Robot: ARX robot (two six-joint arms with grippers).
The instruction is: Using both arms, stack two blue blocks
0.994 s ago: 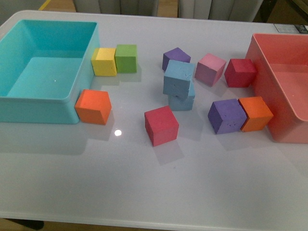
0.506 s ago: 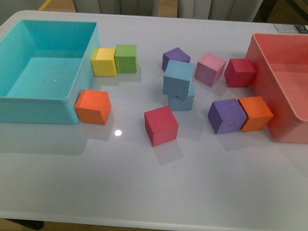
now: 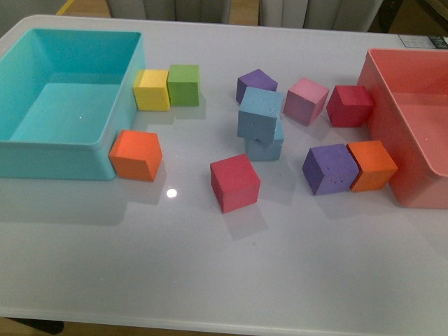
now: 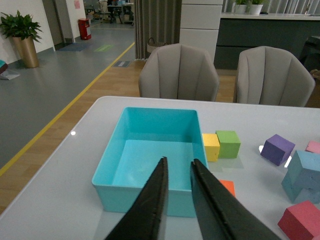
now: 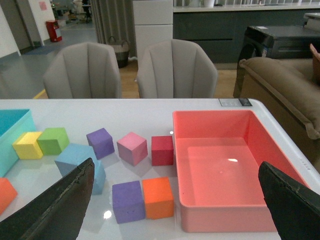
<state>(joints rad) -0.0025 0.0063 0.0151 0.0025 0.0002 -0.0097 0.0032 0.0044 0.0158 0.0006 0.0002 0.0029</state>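
One sky-blue block (image 3: 260, 113) sits tilted on top of the other blue block (image 3: 269, 146) at the table's middle. The stack also shows in the left wrist view (image 4: 304, 170) and in the right wrist view (image 5: 75, 156). Neither arm shows in the front view. My left gripper (image 4: 178, 167) is slightly open and empty, raised over the near wall of the turquoise bin (image 4: 145, 192). My right gripper (image 5: 175, 197) is open wide and empty, raised above the table's right part, with its fingers (image 5: 65, 200) at the picture's edges.
The turquoise bin (image 3: 42, 150) stands at the left and a pink bin (image 3: 392, 105) at the right. Round the stack lie a red cube (image 3: 234, 182), purple cubes (image 3: 329, 168) (image 3: 255, 82), orange cubes (image 3: 135, 155) (image 3: 372, 165), and yellow (image 3: 151, 89), green (image 3: 183, 85), pink (image 3: 306, 101) and dark red (image 3: 348, 106) cubes.
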